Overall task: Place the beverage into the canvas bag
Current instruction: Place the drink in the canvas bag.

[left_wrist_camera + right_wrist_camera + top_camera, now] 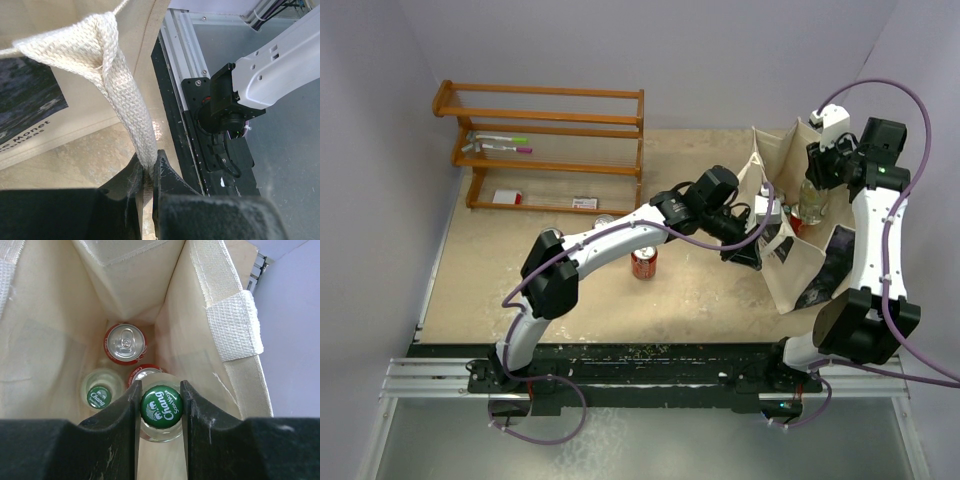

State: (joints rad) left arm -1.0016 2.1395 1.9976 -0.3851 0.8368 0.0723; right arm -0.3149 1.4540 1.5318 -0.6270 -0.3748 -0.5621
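The cream canvas bag (792, 272) stands open at the right of the table, its dark print facing the front. My left gripper (748, 252) (146, 169) is shut on one woven loop handle (125, 105) and holds it out to the left. Over the bag's mouth, my right gripper (815, 178) (160, 406) is shut on the green-capped neck of a clear glass beverage bottle (161, 405) (812, 205) that hangs upright inside the opening. Down in the bag (45, 330) lie a red can (125, 342), a second can (144, 373) partly under the held bottle, and another green-capped bottle (98, 396).
A red can (644, 263) stands on the table beneath the left forearm, and a silver can top (605, 220) shows just behind it. A wooden rack (545, 145) with markers stands at the back left. The black base rail (200, 130) runs along the table's near edge.
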